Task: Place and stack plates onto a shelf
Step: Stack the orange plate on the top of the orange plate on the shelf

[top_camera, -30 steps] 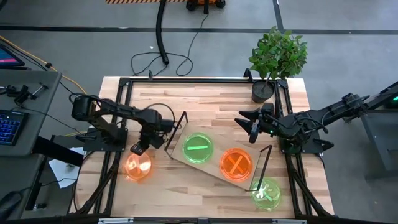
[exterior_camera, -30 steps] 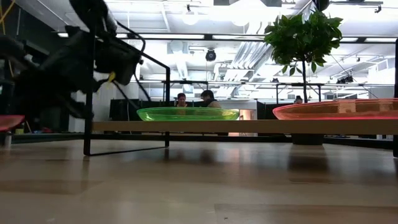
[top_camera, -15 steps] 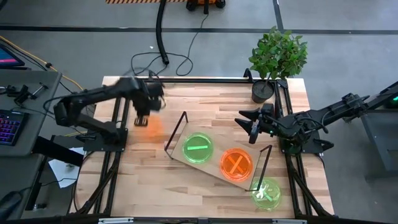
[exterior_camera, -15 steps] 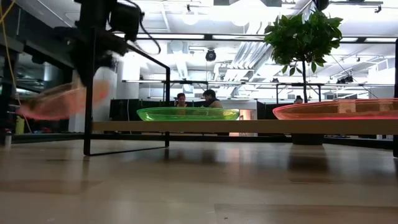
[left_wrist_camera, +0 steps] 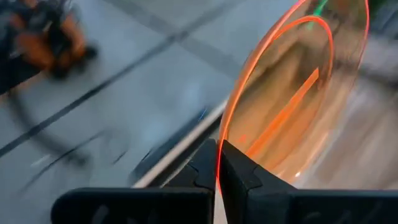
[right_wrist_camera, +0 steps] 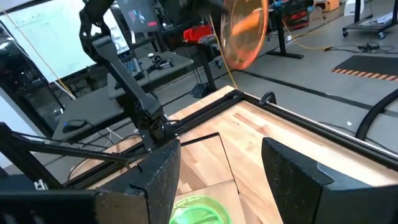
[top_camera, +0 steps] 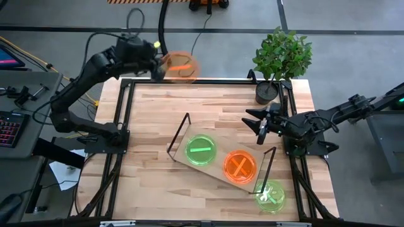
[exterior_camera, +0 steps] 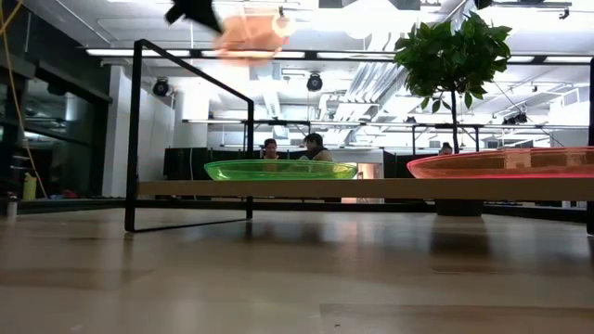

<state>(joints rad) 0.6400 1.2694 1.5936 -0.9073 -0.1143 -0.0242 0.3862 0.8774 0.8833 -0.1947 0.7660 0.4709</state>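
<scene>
orange plate (top_camera: 178, 67) pinched edgewise, left end effector (top_camera: 158, 66)

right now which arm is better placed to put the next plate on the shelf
Left. Its end effector is shut on the rim of an orange plate, held high over the table's far edge. The right end effector is open and empty, beside the shelf, which holds a green plate and an orange cross plate.

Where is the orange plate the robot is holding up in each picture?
High view: orange plate, top, past the table's far edge, held by the left end effector.
Low view: top, left of centre.
Left wrist view: fills the right half.
Right wrist view: top centre.
Shared landmark: green plate on the shelf.
</scene>
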